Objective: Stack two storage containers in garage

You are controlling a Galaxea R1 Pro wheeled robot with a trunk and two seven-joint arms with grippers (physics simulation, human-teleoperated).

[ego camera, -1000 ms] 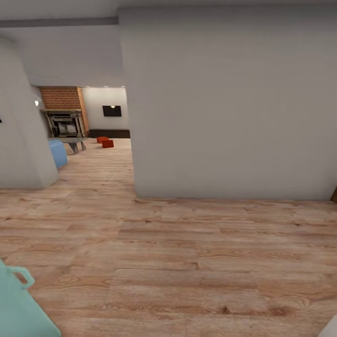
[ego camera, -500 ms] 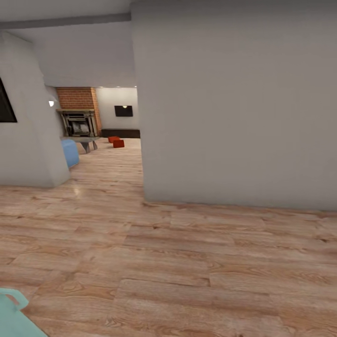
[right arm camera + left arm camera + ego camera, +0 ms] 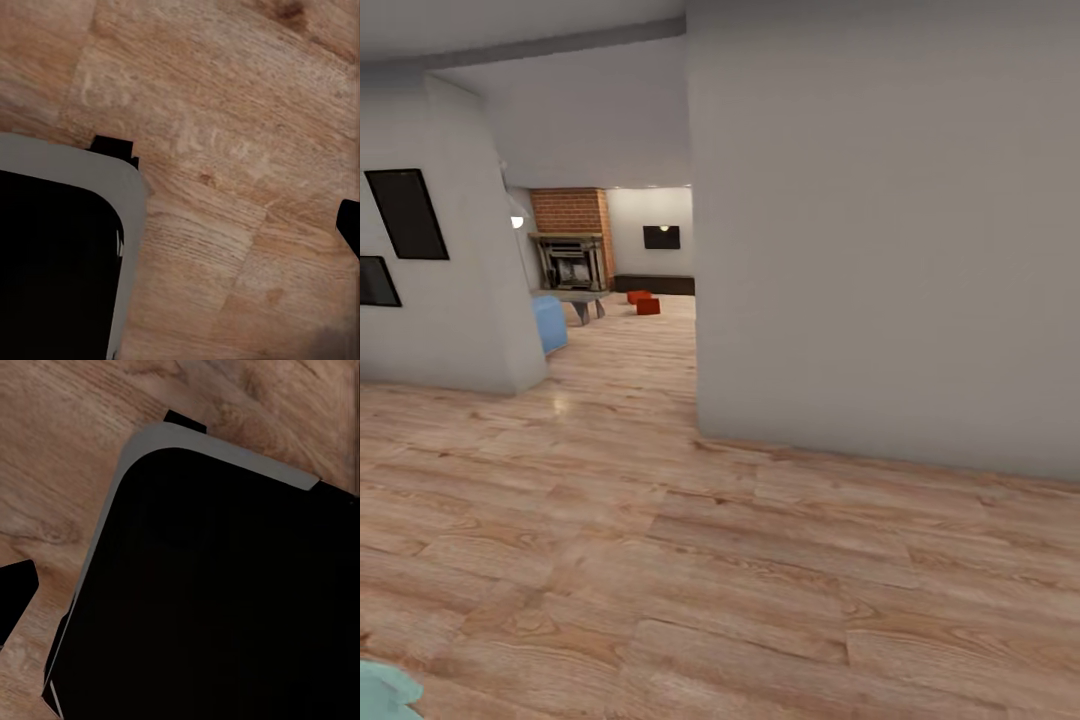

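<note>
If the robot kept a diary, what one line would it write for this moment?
phase: on its way | place: wood-floor hallway | ahead: two storage containers on living room floor by brick fireplace | blocking right: grey wall | carrying: nothing seen

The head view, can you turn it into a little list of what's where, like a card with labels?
place: hallway with light wood plank floor, looking toward a far room
near wall: big plain grey-white wall on the right, blocking that side
task things: two small orange-red storage bins on the far floor, close together
behind them: long dark low bench under a black wall TV
fireplace: red brick fireplace, left of the bins
other: blue rounded seat; two dark frames on the left wall
grippers: cannot tell
</note>
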